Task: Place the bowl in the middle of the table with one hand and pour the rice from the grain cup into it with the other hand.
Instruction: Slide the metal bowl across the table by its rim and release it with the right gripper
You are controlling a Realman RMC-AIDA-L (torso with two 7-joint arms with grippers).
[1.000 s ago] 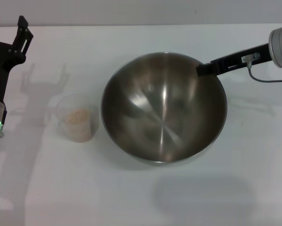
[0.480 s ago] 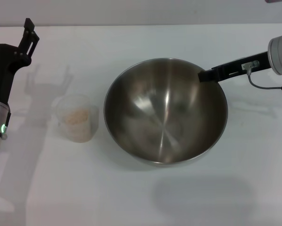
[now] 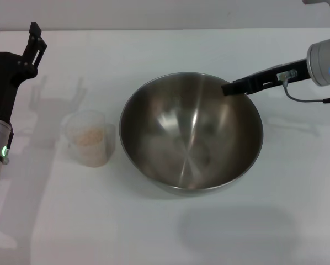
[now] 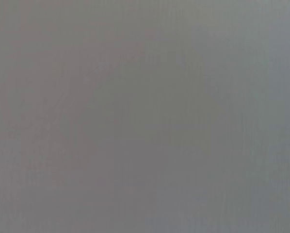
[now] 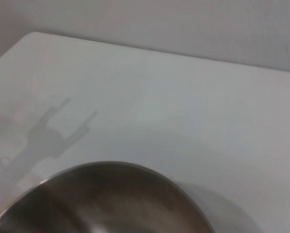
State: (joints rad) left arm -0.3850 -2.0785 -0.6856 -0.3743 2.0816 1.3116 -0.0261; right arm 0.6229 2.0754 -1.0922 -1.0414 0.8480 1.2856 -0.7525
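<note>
Shifted slightly left, bowl (image 3: 191, 134) stays gripped by right end effector (image 3: 228, 88); only head view shows grain cup (image 3: 89, 138).

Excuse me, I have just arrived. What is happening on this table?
A two-armed robot is preparing to pour rice. Its right gripper is at the far right rim of a large shiny stainless-steel bowl, which sits near the middle of the white table. A small clear plastic cup with pale rice grains in it stands upright beside the bowl, on its left. The left gripper hovers open near the far left corner, apart from the cup. The bowl is empty.
</note>
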